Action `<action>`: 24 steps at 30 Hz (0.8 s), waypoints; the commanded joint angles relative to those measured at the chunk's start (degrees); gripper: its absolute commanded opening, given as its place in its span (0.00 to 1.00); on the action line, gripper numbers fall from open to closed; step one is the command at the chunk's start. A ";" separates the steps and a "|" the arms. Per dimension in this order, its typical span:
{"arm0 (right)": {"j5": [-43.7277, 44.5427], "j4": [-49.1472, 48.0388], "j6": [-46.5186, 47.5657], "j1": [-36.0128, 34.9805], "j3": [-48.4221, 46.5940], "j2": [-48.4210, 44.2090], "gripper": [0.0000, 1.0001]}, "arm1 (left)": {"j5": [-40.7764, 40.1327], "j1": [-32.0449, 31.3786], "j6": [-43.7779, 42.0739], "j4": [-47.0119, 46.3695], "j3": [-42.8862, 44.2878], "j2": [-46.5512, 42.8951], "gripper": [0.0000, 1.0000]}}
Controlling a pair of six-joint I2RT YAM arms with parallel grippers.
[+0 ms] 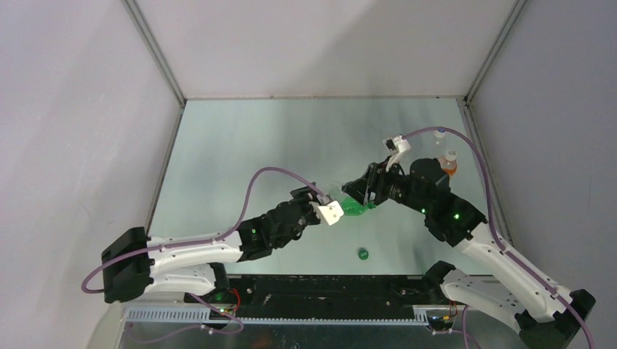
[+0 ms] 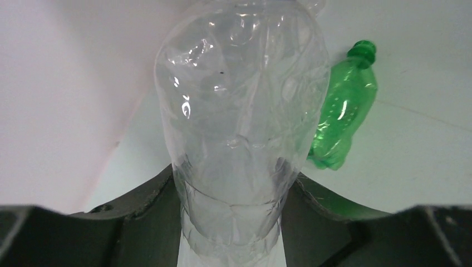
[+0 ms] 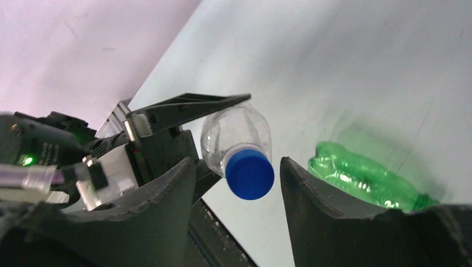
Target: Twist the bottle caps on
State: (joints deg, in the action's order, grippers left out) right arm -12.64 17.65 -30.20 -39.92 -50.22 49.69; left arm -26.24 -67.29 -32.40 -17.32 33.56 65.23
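Note:
My left gripper is shut on the lower body of a clear plastic bottle and holds it above the table. The solid blue cap sits on this bottle's neck. My right gripper is open around that cap, with a gap on each side. A crumpled green bottle lies on the table just beyond both grippers, its neck bare. The green cap lies alone on the table near the front edge. The white-and-blue cap is on another clear bottle at the back right.
An orange bottle with a white cap stands at the back right, and a clear bottle with the white-and-blue cap stands behind it. Grey walls close in the table on three sides. A black rail runs along the near edge.

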 commanded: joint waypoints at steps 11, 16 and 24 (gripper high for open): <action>14.54 -21.38 7.10 -7.53 8.25 -4.81 0.66 | 14.36 2.05 17.13 -4.53 3.38 -1.13 0.06; 21.93 -20.59 7.49 -10.18 9.38 -6.08 0.65 | 15.26 2.62 20.23 -5.81 3.67 -1.00 0.06; 23.91 -21.66 5.90 -10.90 11.17 -7.62 0.49 | 17.98 3.89 23.50 -7.39 3.69 -1.02 0.06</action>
State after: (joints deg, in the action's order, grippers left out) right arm 8.47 -0.30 -23.79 -50.48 -39.77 43.03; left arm -10.61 -63.90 -12.27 -20.45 34.98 65.21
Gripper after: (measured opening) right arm 0.562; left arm 0.578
